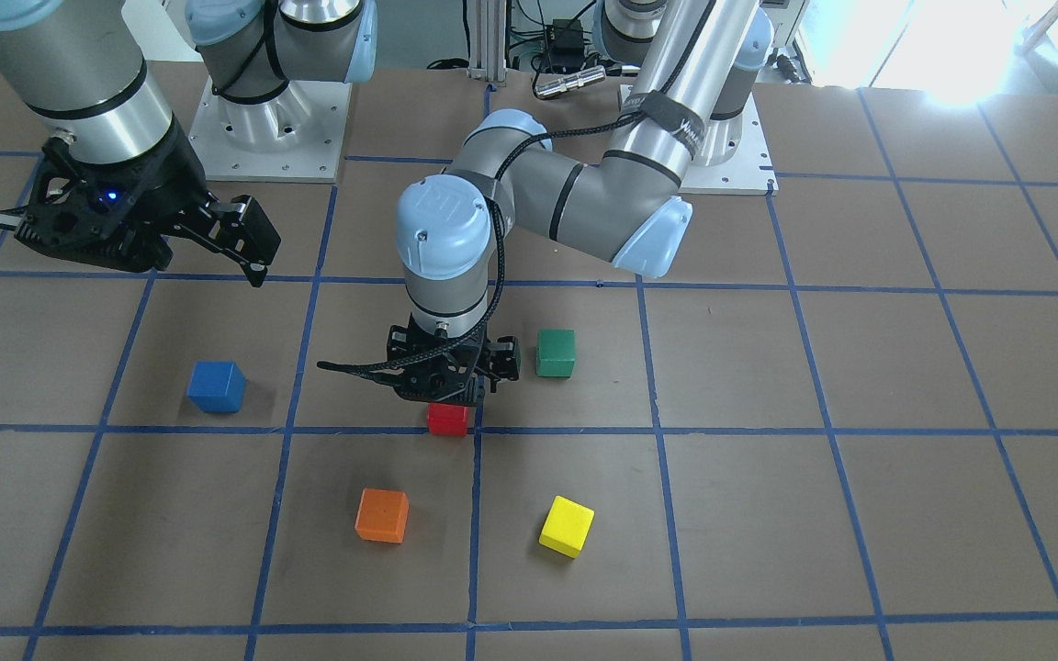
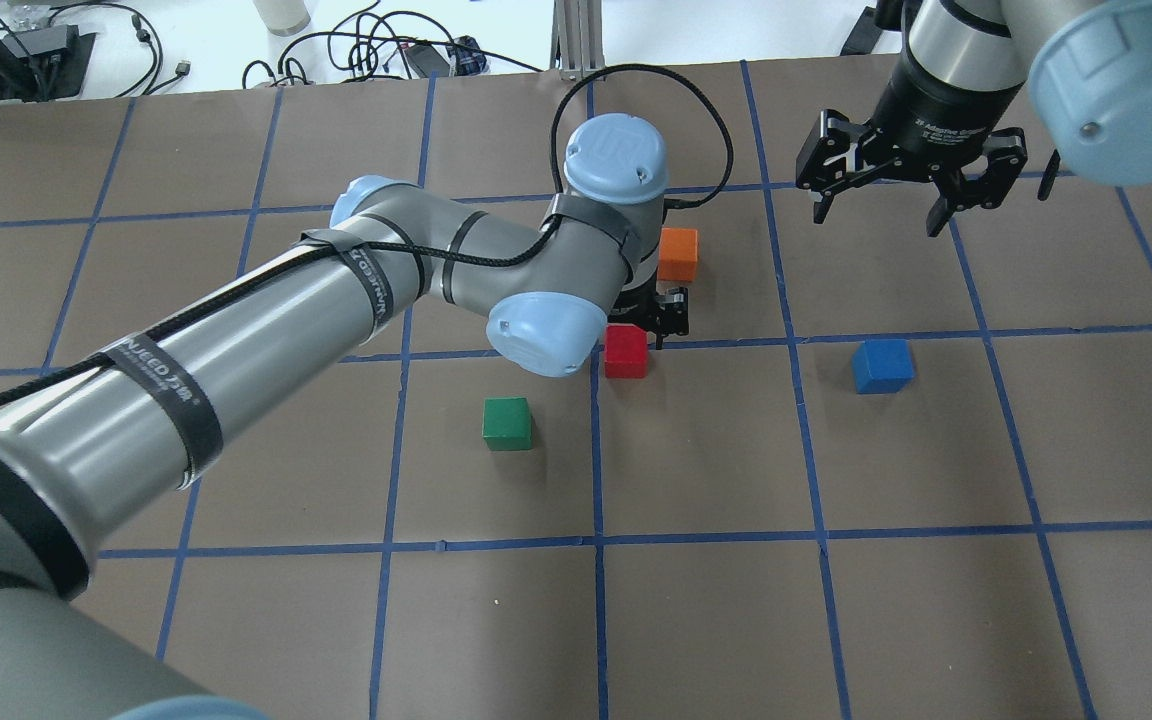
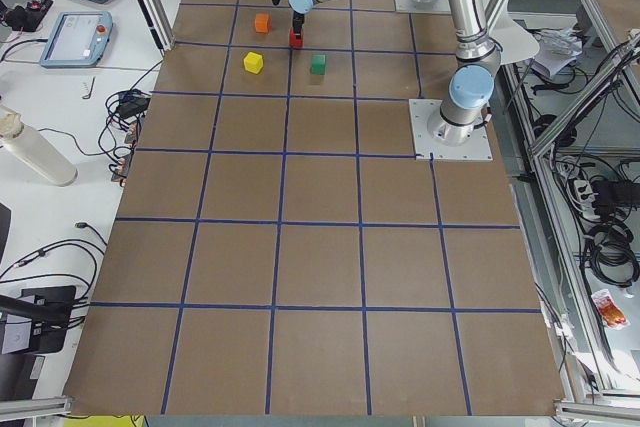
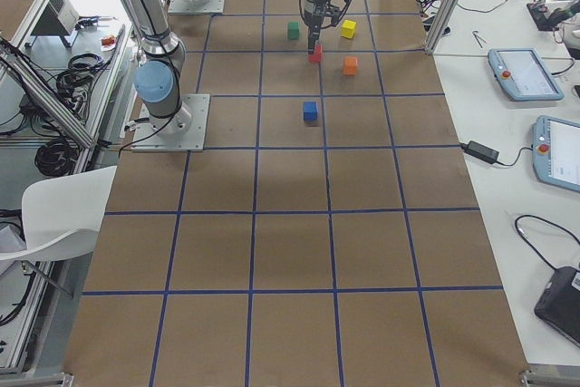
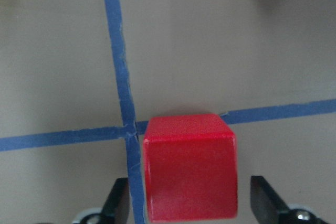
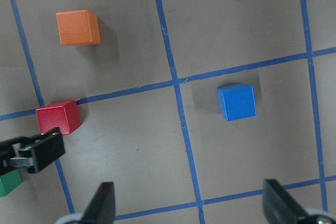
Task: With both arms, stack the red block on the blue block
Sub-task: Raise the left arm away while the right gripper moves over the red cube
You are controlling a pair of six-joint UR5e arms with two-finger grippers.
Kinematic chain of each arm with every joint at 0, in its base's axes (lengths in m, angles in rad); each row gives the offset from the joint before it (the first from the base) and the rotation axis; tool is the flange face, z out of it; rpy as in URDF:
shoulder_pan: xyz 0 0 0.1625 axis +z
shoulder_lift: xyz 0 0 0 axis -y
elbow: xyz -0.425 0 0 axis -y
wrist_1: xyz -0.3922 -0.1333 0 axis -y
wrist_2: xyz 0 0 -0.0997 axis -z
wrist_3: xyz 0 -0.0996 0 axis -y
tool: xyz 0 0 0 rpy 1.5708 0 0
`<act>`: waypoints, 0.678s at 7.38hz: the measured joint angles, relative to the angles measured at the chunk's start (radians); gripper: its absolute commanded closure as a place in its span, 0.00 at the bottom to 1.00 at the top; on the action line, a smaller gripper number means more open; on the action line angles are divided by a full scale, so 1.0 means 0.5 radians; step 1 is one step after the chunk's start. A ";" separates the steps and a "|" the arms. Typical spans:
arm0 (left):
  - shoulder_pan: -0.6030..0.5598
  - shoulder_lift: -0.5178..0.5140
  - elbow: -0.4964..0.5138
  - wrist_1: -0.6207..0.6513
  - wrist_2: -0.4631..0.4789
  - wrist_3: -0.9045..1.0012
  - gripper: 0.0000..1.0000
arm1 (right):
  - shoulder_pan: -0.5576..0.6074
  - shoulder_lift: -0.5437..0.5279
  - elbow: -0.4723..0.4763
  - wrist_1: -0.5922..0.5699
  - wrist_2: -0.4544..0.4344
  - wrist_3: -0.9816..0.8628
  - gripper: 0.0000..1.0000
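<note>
The red block (image 1: 448, 419) sits on the table at a crossing of blue tape lines, and also shows in the overhead view (image 2: 626, 352). My left gripper (image 1: 446, 395) is straight over it, open. In the left wrist view the red block (image 5: 190, 174) lies between the two fingers with a gap on each side. The blue block (image 1: 216, 386) stands alone on the right arm's side and also shows in the overhead view (image 2: 882, 365). My right gripper (image 2: 878, 220) is open and empty, high above the table, beyond the blue block (image 6: 237, 102).
An orange block (image 2: 678, 254) sits just beyond the left wrist. A green block (image 2: 507, 423) lies nearer the robot. A yellow block (image 1: 567, 526) lies at the operators' side. The brown table (image 2: 936, 600) carries a blue tape grid.
</note>
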State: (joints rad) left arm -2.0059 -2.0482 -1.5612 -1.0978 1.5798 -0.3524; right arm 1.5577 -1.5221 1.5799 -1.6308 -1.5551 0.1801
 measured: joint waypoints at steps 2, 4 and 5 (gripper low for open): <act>0.234 0.193 0.197 -0.402 0.044 0.089 0.00 | 0.029 0.000 0.060 -0.004 0.018 0.059 0.00; 0.524 0.386 0.344 -0.730 0.055 0.323 0.00 | 0.199 0.054 0.221 -0.234 0.018 0.222 0.00; 0.646 0.459 0.370 -0.831 0.054 0.458 0.00 | 0.299 0.138 0.291 -0.421 0.013 0.334 0.00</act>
State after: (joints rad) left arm -1.6830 -1.8189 -1.3760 -1.5133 1.6068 -0.1232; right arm 1.7074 -1.4528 1.7252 -1.8414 -1.5487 0.3469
